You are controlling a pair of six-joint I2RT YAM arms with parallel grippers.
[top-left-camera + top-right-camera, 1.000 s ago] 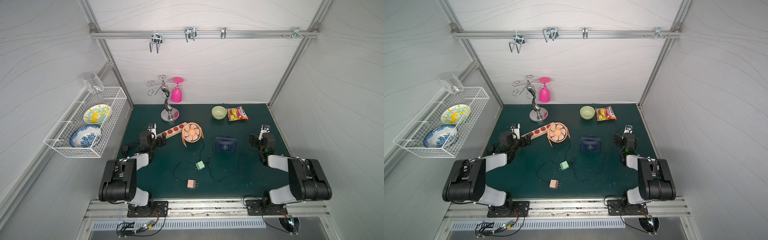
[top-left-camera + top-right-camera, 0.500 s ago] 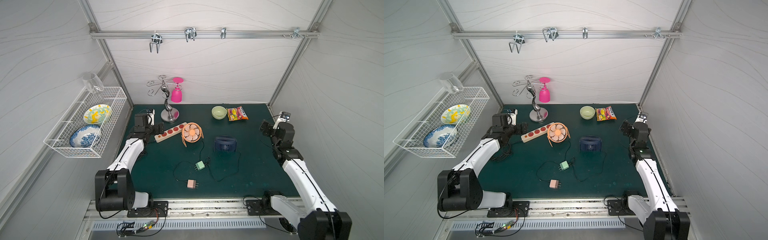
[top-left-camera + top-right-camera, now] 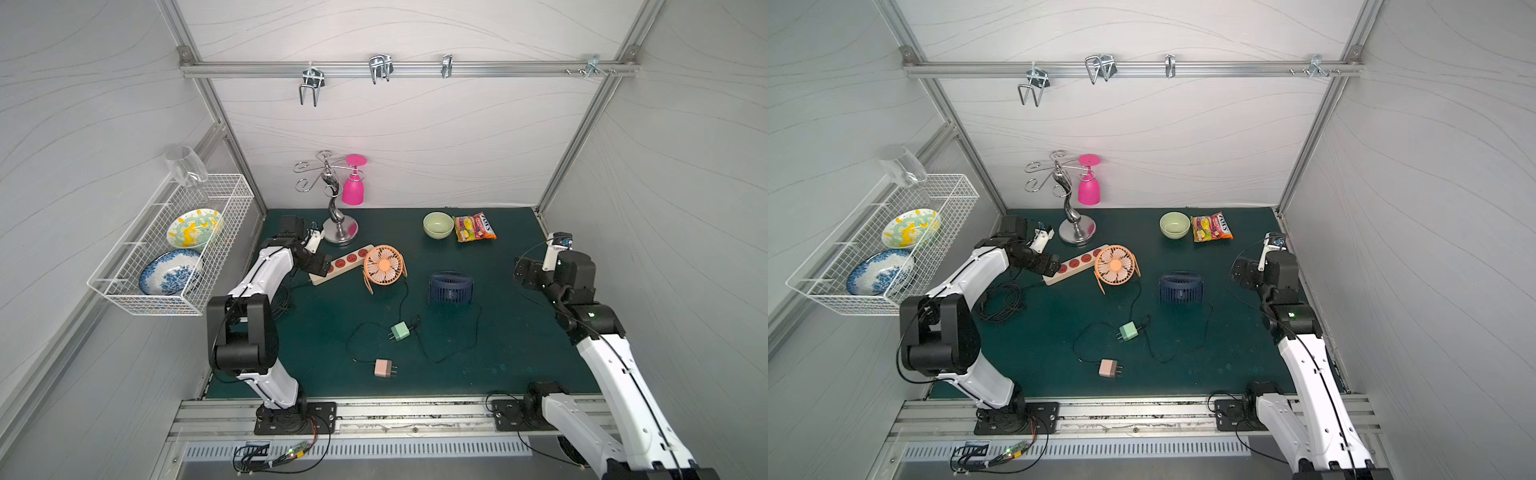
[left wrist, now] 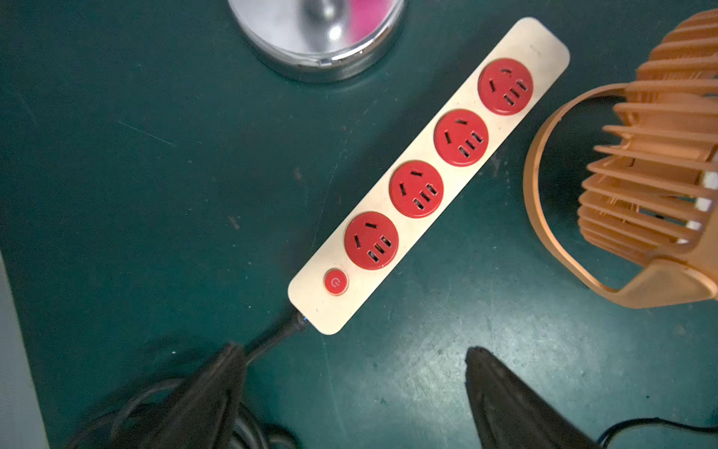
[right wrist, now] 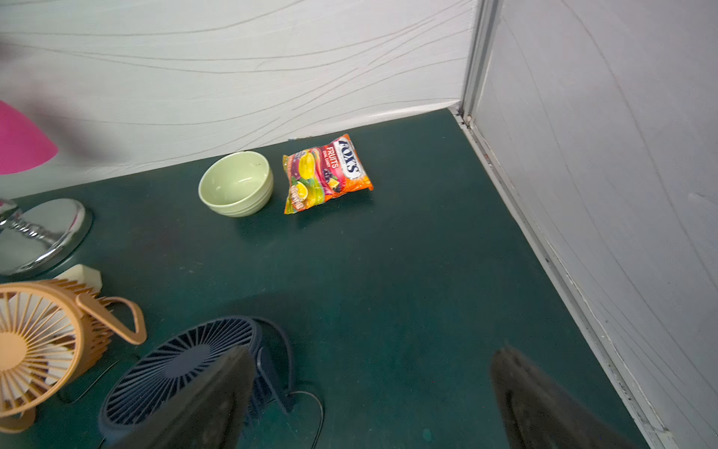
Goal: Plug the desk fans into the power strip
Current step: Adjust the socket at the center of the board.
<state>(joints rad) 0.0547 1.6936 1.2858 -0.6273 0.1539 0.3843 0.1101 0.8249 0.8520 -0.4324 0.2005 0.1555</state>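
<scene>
Lying just ahead of the left gripper [image 4: 351, 350], the power strip [image 4: 427, 175] rests flat on the green mat [image 4: 155, 194], its switch end and black cord [image 4: 279, 336] nearest the spread, empty fingers [image 4: 505, 400]. Beyond its far end stands the orange fan [image 4: 641, 175]. The right gripper [image 5: 373, 353], also spread and empty, hangs near the navy fan [image 5: 182, 369]. A green plug [image 3: 400, 331] and a pink plug [image 3: 383, 368] lie loose, well apart from both grippers.
</scene>
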